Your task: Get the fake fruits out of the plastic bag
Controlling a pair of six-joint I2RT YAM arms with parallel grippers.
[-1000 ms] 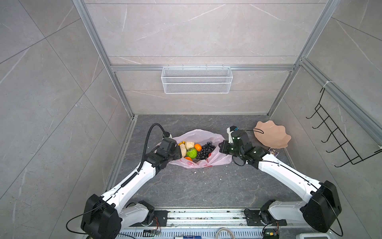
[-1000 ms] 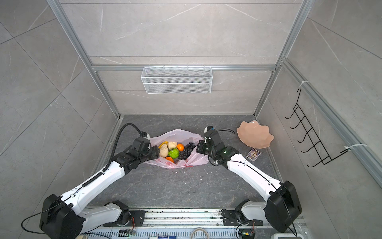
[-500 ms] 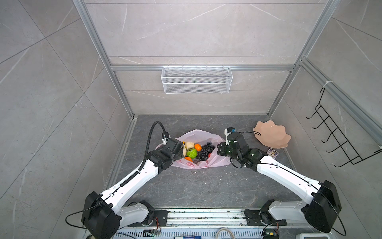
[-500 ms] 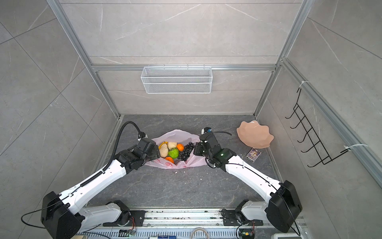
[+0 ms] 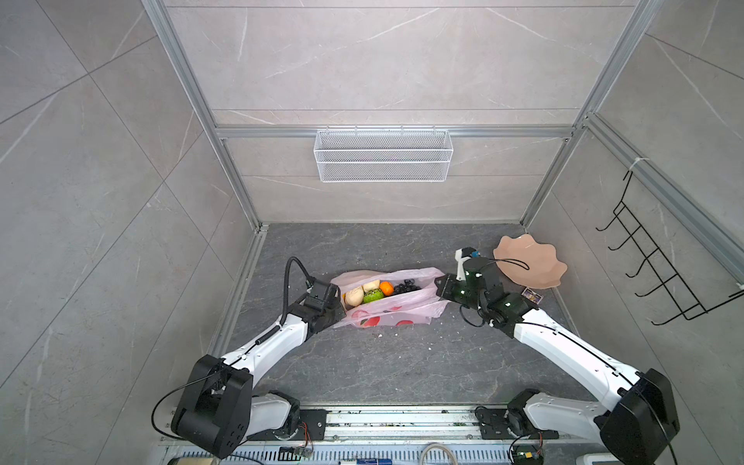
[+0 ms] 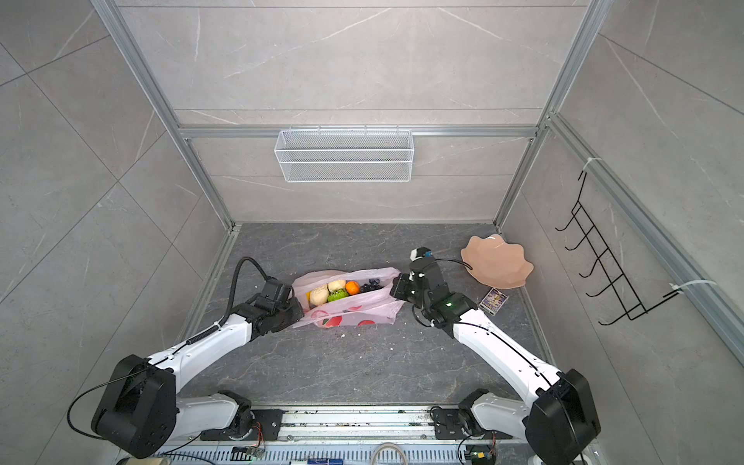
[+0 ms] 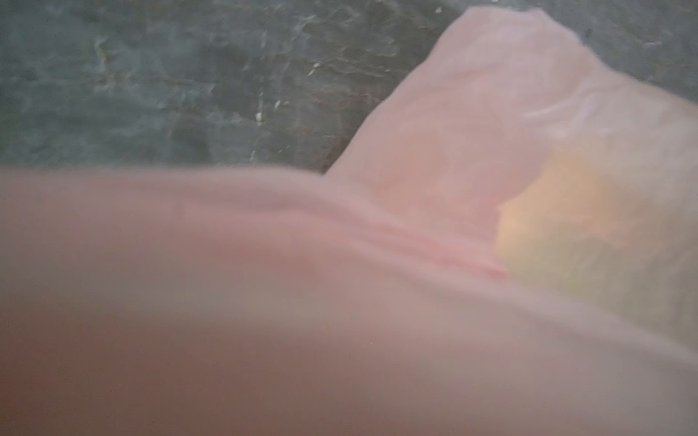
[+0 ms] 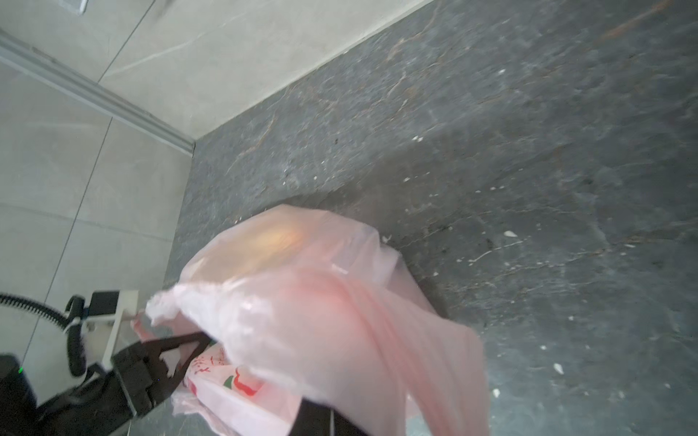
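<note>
The pink plastic bag (image 5: 396,308) (image 6: 354,312) is pulled taut between my two grippers, mouth up, with red prints on its near side. In the opening lie fake fruits: two beige lumps (image 5: 354,296), a bumpy green one (image 5: 373,297), an orange (image 5: 386,287) and dark grapes (image 5: 404,288). My left gripper (image 5: 341,308) (image 8: 177,349) is shut on the bag's left edge. My right gripper (image 5: 439,288) is shut on its right end, and film drapes over its jaws in the right wrist view. Pink film (image 7: 340,302) fills the left wrist view and hides those jaws.
A peach wavy-edged dish (image 5: 529,261) lies at the back right behind my right wrist, with a small card (image 5: 532,297) beside it. A white wire basket (image 5: 382,155) hangs on the back wall and a black hook rack (image 5: 660,273) on the right wall. Crumbs dot the dark floor.
My left gripper has closed on the bag's left edge. The right gripper has drawn back to the right, and the bag went from a slack round heap to a long stretched shape.
</note>
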